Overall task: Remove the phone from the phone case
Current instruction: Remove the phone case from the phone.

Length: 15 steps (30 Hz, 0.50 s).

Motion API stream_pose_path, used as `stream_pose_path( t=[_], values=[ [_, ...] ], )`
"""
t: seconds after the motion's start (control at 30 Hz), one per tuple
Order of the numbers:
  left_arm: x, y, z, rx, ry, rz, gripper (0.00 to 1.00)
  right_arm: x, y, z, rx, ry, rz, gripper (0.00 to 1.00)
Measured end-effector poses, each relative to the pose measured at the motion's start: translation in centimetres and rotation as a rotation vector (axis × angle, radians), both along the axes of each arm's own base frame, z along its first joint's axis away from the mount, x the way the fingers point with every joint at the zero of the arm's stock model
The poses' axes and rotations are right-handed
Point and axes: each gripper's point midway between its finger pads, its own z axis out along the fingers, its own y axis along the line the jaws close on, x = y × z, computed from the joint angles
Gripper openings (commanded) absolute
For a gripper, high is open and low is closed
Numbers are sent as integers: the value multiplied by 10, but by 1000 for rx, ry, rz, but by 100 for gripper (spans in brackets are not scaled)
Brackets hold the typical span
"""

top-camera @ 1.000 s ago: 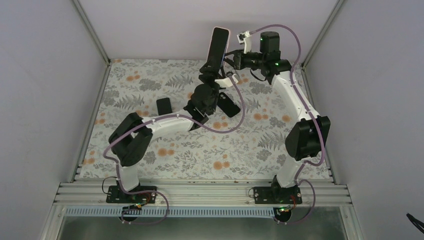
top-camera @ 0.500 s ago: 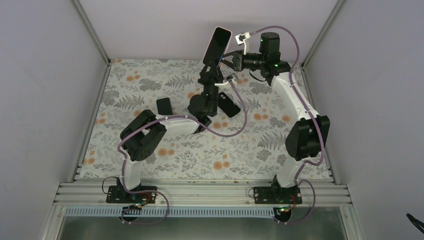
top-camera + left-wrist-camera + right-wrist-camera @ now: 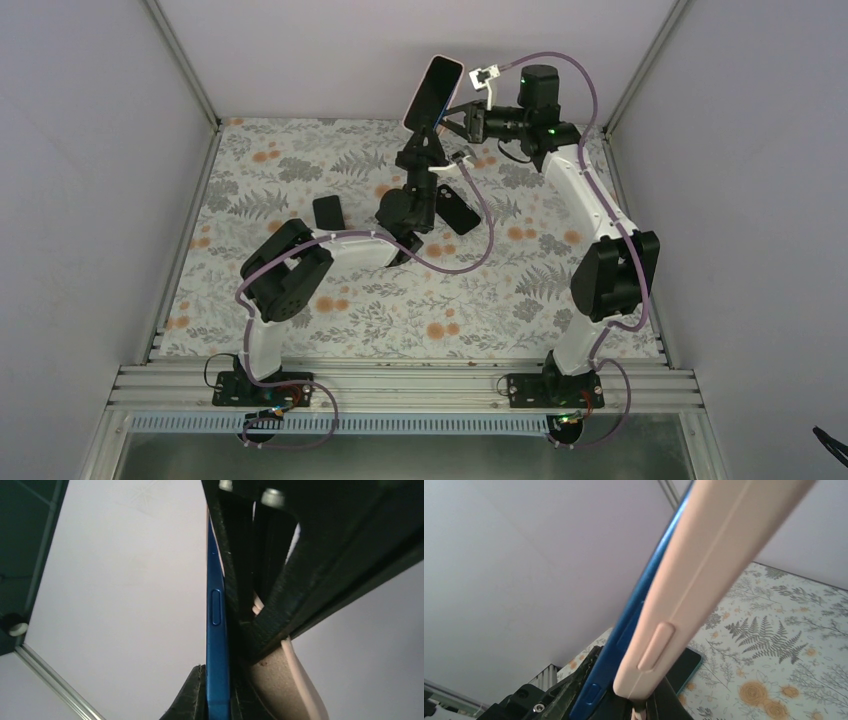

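Left claw (image 3: pixel 215 702) clamped on blue phone (image 3: pixel 216 625), held high over counter (image 3: pixel 520 300). Pink phone case (image 3: pixel 704 580) lifted off phone at lower end. Right claw (image 3: pixel 453 118) closed on case edge. Risk: hard tug levers phone from left claw, and it drops.

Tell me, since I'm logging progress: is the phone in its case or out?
Partly out: the blue phone shows its bare edge and side button beside the pink case, not inside it.
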Motion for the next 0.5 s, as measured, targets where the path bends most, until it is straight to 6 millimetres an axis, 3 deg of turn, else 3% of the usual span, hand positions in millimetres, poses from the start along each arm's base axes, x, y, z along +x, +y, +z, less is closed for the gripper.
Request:
stream_pose_path(
  t=[0.3,0.47,0.5],
  values=[
    [1,4,-3,-59,128,-71,2,10,-6,-7,-133,-4,-126,3],
    [-18,48,37,-123,212,-123,2,47,-43,-17,-367,-174,-361,3],
    [-21,59,48,-161,211,-127,2,49,-54,-28,-435,-166,-396,3]
  ],
)
